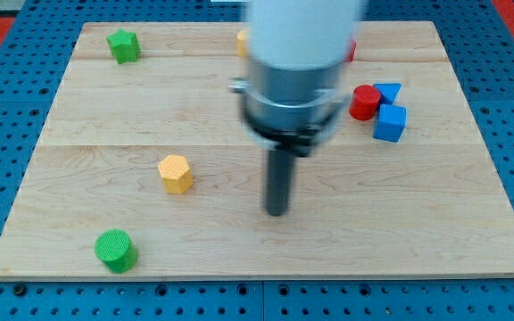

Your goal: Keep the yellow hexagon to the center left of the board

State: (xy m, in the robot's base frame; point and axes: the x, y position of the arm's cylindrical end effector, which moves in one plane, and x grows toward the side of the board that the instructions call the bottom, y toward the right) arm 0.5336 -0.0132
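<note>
The yellow hexagon [175,173] sits on the wooden board [96,107], left of the middle and a little below mid-height. My tip [277,212] rests on the board to the right of the hexagon, well apart from it and slightly lower in the view. The arm's white and grey body hides part of the board's top middle.
A green star block [124,45] lies at the top left. A green cylinder [115,251] lies at the bottom left. A red cylinder [364,102] touches two blue blocks [389,122] at the right. A yellow block [242,42] and a red block [351,51] peek out beside the arm at the top.
</note>
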